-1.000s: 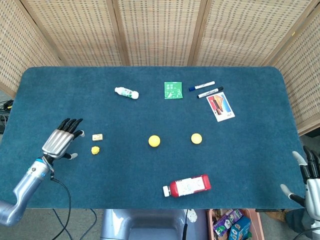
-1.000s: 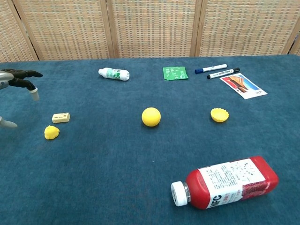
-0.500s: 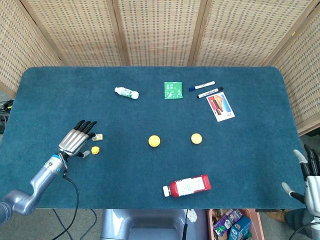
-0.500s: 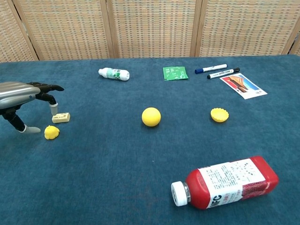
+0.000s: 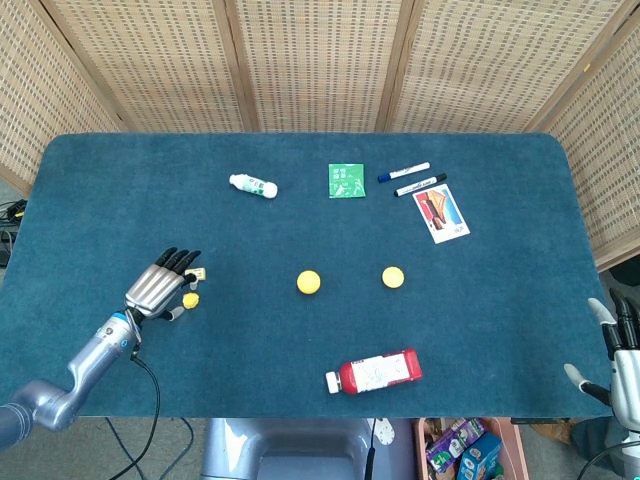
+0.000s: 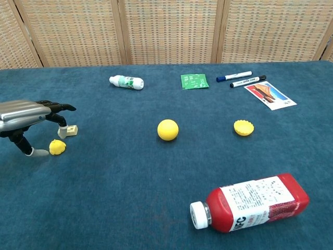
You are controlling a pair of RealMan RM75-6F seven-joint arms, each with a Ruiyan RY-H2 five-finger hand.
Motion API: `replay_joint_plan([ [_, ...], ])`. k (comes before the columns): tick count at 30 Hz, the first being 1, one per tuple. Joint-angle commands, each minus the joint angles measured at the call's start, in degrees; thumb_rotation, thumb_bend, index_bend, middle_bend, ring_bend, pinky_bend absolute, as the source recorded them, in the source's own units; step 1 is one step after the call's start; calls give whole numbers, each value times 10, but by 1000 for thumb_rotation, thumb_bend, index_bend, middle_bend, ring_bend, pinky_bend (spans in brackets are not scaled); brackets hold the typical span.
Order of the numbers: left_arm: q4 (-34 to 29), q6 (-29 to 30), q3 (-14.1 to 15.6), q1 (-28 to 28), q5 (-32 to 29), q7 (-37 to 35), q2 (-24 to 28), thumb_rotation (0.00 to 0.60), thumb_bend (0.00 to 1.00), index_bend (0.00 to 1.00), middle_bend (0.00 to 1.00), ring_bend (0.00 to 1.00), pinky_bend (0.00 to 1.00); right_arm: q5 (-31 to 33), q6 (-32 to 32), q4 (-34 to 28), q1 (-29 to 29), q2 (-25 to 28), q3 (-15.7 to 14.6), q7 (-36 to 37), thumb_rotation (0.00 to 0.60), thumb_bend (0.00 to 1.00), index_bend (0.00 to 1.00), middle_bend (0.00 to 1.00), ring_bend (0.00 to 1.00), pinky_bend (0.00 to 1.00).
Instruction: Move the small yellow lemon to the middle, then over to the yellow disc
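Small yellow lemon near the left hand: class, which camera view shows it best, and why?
The chest view. There the small yellow lemon appears larger and fully visible, its bumpy surface clear, just beside the left hand. In the head view the lemon is a tiny yellow dot tucked against the hand's fingers.

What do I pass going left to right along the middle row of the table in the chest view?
Left hand → small yellow lemon → small beige block → yellow ball → yellow disc.
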Motion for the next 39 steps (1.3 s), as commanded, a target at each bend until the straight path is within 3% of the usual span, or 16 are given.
replay_joint_plan([
  [1, 3, -2, 2, -2, -1, 2, -3, 600, 281, 418, 0, 0, 0, 1, -1, 0, 0, 0, 0, 1, 600, 0, 0, 0, 0, 0],
  [16, -9, 18, -2, -5, -11, -7, -3, 600, 308, 494, 0, 0, 0, -2, 0, -1, 1, 2, -1, 7, 600, 0, 0, 0, 0, 0],
  [23, -85, 85, -24, -16, 26, -23, 40, 600, 318, 505, 0, 0, 0, -1, 0, -3, 0, 5, 0, 15, 600, 0, 0, 0, 0, 0],
  [26, -148, 100, -35, -63, 97, 15, 63, 600, 318, 510, 0, 0, 0, 0, 2, -4, -1, 8, 1, 20, 600, 0, 0, 0, 0, 0],
  [32, -197, 22, -49, -156, 139, 52, 44, 600, 317, 537, 0, 0, 0, 9, 1, -4, -2, 11, 4, 28, 600, 0, 0, 0, 0, 0],
  [39, -176, -61, -60, -233, 134, 98, -25, 600, 318, 541, 0, 0, 0, 26, -10, 2, 0, 12, 9, 37, 600, 0, 0, 0, 0, 0],
])
